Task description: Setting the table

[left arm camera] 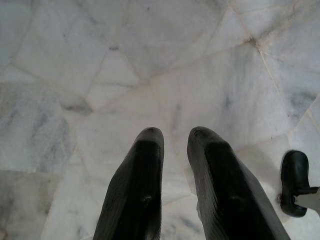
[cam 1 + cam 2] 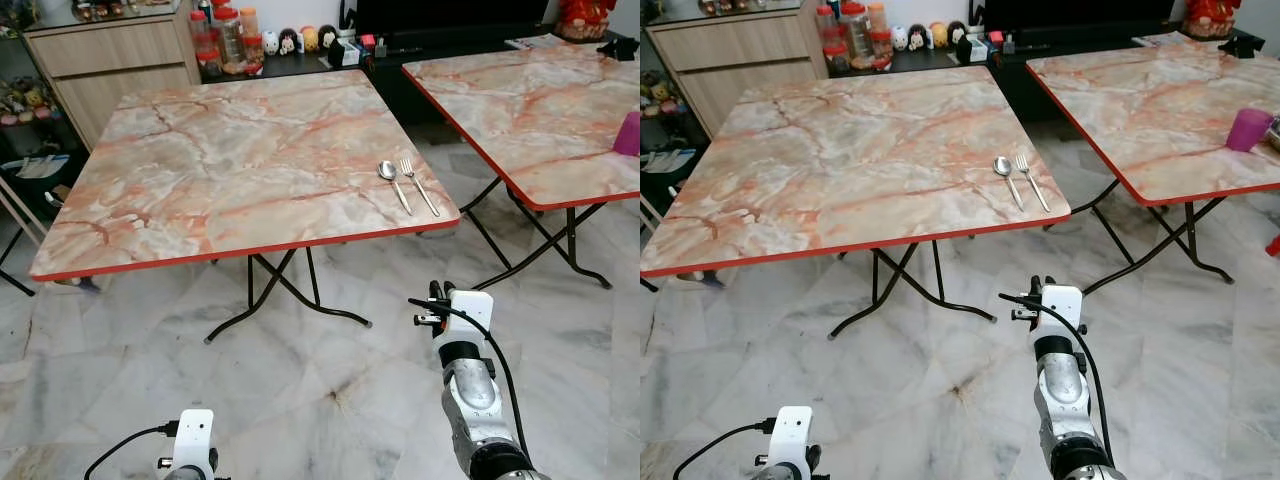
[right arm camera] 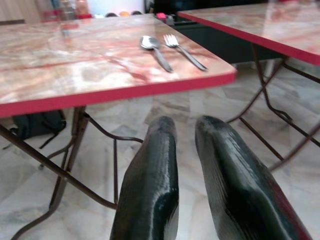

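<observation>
Nearest, low down, the left gripper [image 1: 175,137] hangs over the pale marble floor [image 2: 300,380], its two black fingers a little apart and nothing between them. A small dark rounded thing [image 1: 295,182] sits near it on the floor; it may be the robot's own foot, though I can't be sure.

The right gripper [image 3: 185,127] is raised in front, at about the height of the near edge of the marble-topped folding table [image 2: 200,170], fingers slightly parted and holding nothing.

On that table, near its right front corner, a spoon [image 2: 392,181] and a fork [image 2: 418,185] lie side by side, just apart, the spoon to the left, both handles pointing toward the front edge.

To the right stands a second table [image 2: 1160,110] of the same red-edged kind, with a purple cup [image 2: 1248,129] near its front right edge.

Farther back, a wooden cabinet [image 2: 110,60] stands at the left and a dark low unit [image 2: 330,60] carries jars and small figurines.
</observation>
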